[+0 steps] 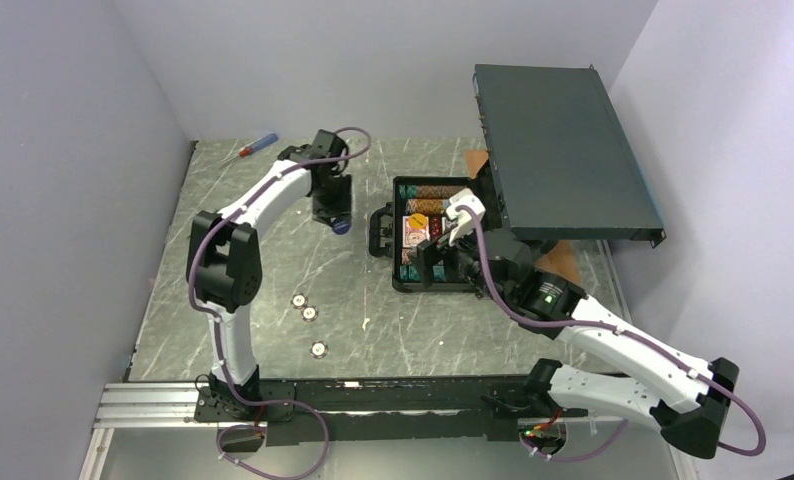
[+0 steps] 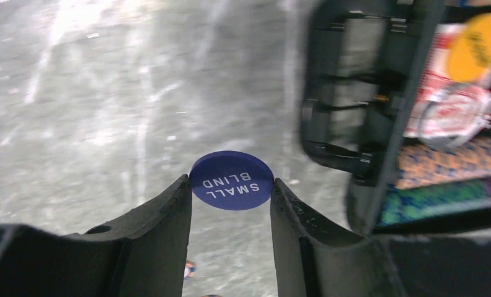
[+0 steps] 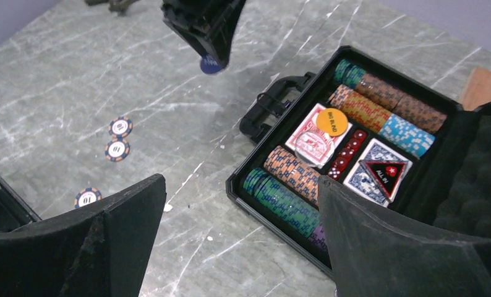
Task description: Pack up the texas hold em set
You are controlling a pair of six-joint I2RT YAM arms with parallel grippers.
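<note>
Left pincer [image 2: 229, 183]: clenched on one blue SMALL BLIND button [image 2: 232, 173]. Its two fingers pinch the disc by opposite edges, lettering towards the wrist camera. We judge it held clear of the marbled table [image 2: 76, 111].

Right of that pincer, just beside it: the hard case [image 3: 263, 221], lid open, black handle [image 3: 274, 105] on the side nearest the pincer.

Right pincer [image 3: 240, 182]: released, jaws spread wide, nothing between them. It hovers over the near corner of the case.

Count inside the case, ahead of the right pincer:
- card decks, two: one red deck [image 3: 305, 143], one blue deck [image 3: 370, 179]
- one yellow BIG BLIND button [image 3: 331, 120] lying on the red deck
- one black ALL IN triangle [image 3: 384, 171] on the blue deck
- one row of red dice [image 3: 348, 154] between the decks; number not certain
- striped chip rows [image 3: 292, 170] along both short sides; several, exact count unclear

Loose chips [image 3: 117, 149] on the table, three, off the right pincer's left finger and well apart from the case.

One screwdriver [image 1: 253, 147] lies beyond the left pincer. One large flat dark box [image 1: 563, 150] is propped beyond the case.
</note>
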